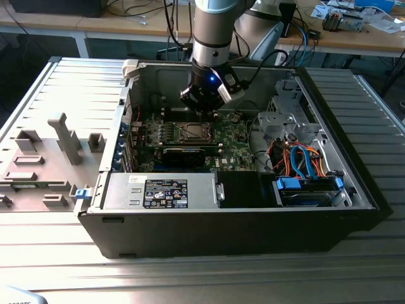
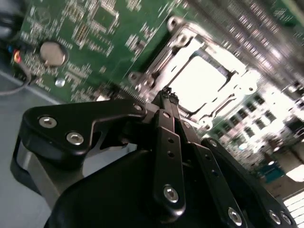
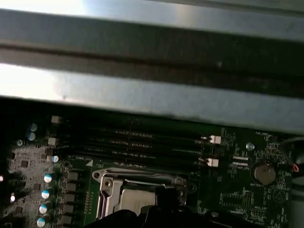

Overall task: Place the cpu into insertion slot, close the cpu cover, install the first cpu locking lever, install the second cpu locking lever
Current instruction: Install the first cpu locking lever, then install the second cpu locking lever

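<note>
In the exterior view the gripper (image 1: 201,106) hangs inside the open case (image 1: 114,196), its tip just above the slot (image 1: 193,132) on the board (image 1: 231,145). In the second wrist view the 2 fingers (image 2: 167,142) are pressed together with no gap and nothing between them. Just beyond their tips sits the slot (image 2: 202,80), and in it the cpu (image 2: 199,84), bright and flat, with the cover (image 2: 176,42) lying closed around it. In the first wrist view the 4 memory slots (image 3: 137,140) run just past the slot (image 3: 137,192). A coin cell (image 3: 262,173) lies well off to the side.
</note>
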Tool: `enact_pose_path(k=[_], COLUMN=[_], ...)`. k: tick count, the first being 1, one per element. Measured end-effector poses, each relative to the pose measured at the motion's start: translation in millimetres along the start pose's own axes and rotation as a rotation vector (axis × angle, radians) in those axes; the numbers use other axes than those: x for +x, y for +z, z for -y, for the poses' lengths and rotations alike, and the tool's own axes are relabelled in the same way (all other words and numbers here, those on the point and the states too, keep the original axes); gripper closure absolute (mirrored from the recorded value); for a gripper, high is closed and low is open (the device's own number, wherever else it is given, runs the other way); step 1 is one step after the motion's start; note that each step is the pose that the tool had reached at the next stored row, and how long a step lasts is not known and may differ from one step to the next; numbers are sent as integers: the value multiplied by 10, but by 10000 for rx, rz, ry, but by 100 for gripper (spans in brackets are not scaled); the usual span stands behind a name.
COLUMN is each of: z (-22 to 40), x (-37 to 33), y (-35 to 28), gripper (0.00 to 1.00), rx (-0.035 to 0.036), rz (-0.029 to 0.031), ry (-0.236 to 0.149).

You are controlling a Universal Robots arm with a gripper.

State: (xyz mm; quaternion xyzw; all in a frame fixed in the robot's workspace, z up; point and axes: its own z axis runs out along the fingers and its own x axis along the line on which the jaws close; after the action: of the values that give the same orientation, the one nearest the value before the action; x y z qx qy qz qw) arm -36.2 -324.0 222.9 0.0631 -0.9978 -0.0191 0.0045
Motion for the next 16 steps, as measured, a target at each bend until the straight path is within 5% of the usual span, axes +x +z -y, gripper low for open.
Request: enact_pose_path(k=[3,5,6,10,11,16], z=[87,121,122,117,111,232], x=[11,16,16,17,18,33], y=[-2,-17,-58,-184,-351,-357], gripper=[89,89,89,89,89,89], rx=[59,238,274,286,285,285], rz=[-8,-31,-33,-33,-33,-33], ry=[2,26,28,29,29,29])
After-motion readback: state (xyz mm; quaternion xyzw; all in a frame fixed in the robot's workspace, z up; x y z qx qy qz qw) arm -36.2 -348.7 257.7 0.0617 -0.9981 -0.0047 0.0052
